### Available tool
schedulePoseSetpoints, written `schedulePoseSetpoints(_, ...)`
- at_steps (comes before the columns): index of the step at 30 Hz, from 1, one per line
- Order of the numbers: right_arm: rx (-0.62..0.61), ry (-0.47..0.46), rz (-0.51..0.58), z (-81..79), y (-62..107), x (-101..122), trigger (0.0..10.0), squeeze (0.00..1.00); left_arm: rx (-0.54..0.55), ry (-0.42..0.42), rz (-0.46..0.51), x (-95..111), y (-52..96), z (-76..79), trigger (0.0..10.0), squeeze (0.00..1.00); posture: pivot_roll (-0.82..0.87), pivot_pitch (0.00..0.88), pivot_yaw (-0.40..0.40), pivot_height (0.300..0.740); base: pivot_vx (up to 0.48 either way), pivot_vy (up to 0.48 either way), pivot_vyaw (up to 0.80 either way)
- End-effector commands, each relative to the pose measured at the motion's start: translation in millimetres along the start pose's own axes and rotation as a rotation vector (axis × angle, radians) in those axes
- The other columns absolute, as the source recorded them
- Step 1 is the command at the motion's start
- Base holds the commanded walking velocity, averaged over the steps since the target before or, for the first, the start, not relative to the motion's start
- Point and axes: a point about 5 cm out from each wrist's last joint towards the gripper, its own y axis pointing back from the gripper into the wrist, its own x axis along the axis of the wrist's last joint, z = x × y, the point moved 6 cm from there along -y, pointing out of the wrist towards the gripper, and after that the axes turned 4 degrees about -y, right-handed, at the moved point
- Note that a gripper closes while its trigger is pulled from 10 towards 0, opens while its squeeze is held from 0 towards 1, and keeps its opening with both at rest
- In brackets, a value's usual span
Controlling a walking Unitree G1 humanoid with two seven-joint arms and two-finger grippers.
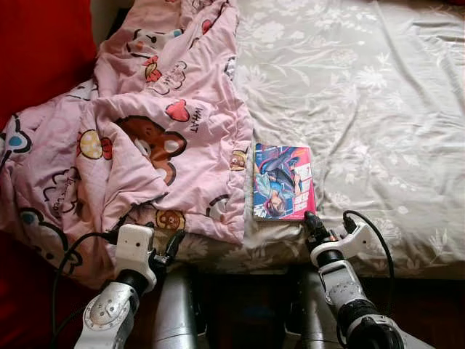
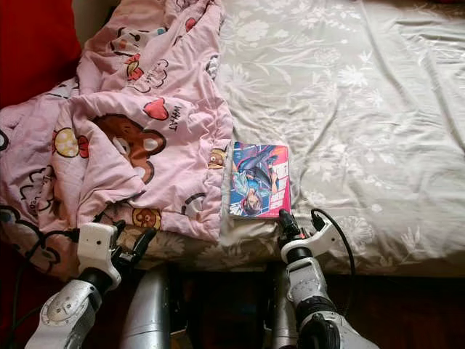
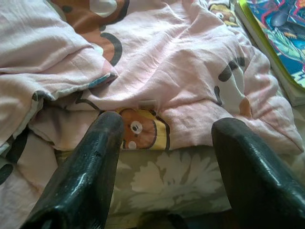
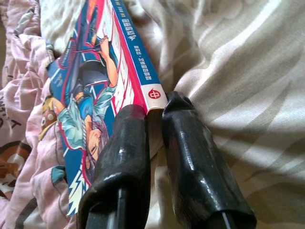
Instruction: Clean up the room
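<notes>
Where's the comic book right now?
The comic book lies flat on the grey floral bedsheet near the bed's front edge, right beside the pink cartoon blanket; the right gripper is at its near right corner.

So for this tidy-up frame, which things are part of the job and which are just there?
In the job: comic book, its near corner pinched by the right gripper; crumpled pink blanket, with the open left gripper at its edge.

Just there: floral bedsheet; red surface.
</notes>
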Motion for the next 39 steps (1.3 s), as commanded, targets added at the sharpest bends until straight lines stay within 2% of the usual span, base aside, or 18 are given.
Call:
schedulePoseSetpoints(1,0.000,-0.014,0.020,0.7,1.4,0.1,0.0,0.00,0.010,-0.004,-0.028,-10.4,1.0,-0.7,10.0,0.00,0.11,0.251,0.047,0.576,0.000,0.000,0.00)
schedulePoseSetpoints(6,-0.073,-0.024,0.082,16.7,10.3,4.8,0.0,0.00,0.009,0.001,-0.014,-9.9,-9.9,1.8,10.0,0.00,0.08,0.214,0.033,0.576,0.000,0.000,0.00)
schedulePoseSetpoints(8,-0.171,-0.021,0.110,38.9,23.6,4.6,0.0,0.00,0.016,0.005,-0.006,-9.1,-14.6,1.0,10.0,0.00,0.07,0.195,0.025,0.576,0.000,0.000,0.00)
schedulePoseSetpoints(9,-0.171,-0.021,0.110,38.9,23.6,4.6,0.0,0.00,0.016,0.005,-0.006,-9.1,-14.6,1.0,10.0,0.00,0.07,0.195,0.025,0.576,0.000,0.000,0.00)
schedulePoseSetpoints(14,-0.315,-0.035,0.161,71.8,48.0,5.6,0.0,0.00,0.026,0.007,0.004,-11.1,-19.2,0.1,10.0,0.00,0.05,0.169,0.012,0.576,0.000,0.000,0.00)
schedulePoseSetpoints(18,-0.347,-0.008,0.173,77.8,53.8,6.9,0.0,0.00,0.031,0.010,0.007,-12.9,-22.7,0.5,10.0,0.00,0.04,0.151,0.003,0.576,0.000,0.000,0.00)
schedulePoseSetpoints(19,-0.330,0.071,0.193,72.3,52.3,14.4,0.0,0.00,0.037,0.012,0.011,-13.6,-24.5,0.1,10.0,0.00,0.04,0.143,0.000,0.576,0.000,0.000,0.00)
schedulePoseSetpoints(20,-0.281,0.127,0.213,60.2,46.4,22.3,0.0,0.00,0.042,0.015,0.015,-13.6,-26.2,-0.4,10.0,0.00,0.03,0.130,-0.004,0.576,0.000,0.000,0.00)
schedulePoseSetpoints(24,-0.159,0.278,0.235,27.9,32.7,36.8,0.0,0.00,0.048,0.020,0.018,-14.4,-30.7,-0.6,10.0,0.00,0.01,0.106,-0.009,0.576,0.000,0.000,0.00)
schedulePoseSetpoints(27,-0.111,0.346,0.240,14.6,28.5,41.7,0.0,0.00,0.049,0.023,0.021,-14.7,-33.4,-0.2,10.0,0.00,0.00,0.094,-0.012,0.576,0.000,0.000,0.00)
schedulePoseSetpoints(28,-0.075,0.419,0.232,5.4,27.3,42.3,0.0,0.00,0.050,0.026,0.024,-14.2,-35.4,0.2,10.0,0.00,0.00,0.086,-0.014,0.576,0.000,0.000,0.00)
schedulePoseSetpoints(30,-0.020,0.500,0.209,-5.4,26.6,38.9,0.0,0.00,0.051,0.029,0.027,-13.8,-38.1,0.8,10.0,0.00,-0.01,0.076,-0.016,0.576,0.000,0.000,0.00)
schedulePoseSetpoints(33,0.009,0.542,0.186,-10.2,26.9,34.6,0.0,0.00,0.053,0.030,0.028,-14.4,-39.8,0.9,10.0,0.00,-0.01,0.072,-0.017,0.576,0.000,0.000,0.00)
schedulePoseSetpoints(34,0.030,0.614,0.140,-11.9,28.3,26.8,10.0,0.00,0.056,0.032,0.027,-15.2,-41.2,0.5,10.0,0.00,-0.02,0.057,-0.017,0.576,0.000,0.000,0.00)
schedulePoseSetpoints(35,0.038,0.643,0.118,-12.0,28.6,23.4,10.0,0.00,0.057,0.034,0.026,-15.5,-41.9,0.1,10.0,0.00,-0.03,0.052,-0.017,0.576,0.000,0.000,0.00)
schedulePoseSetpoints(36,0.034,0.722,0.079,-9.5,29.8,19.0,10.0,0.00,0.062,0.038,0.027,-16.4,-42.5,-1.5,10.0,0.00,-0.03,0.047,-0.017,0.576,0.000,0.000,0.00)
schedulePoseSetpoints(39,0.051,0.764,0.065,-13.2,31.0,18.4,10.0,0.00,0.074,0.045,0.026,-19.1,-42.6,-5.2,10.0,0.00,-0.04,0.038,-0.017,0.576,0.000,0.000,0.00)
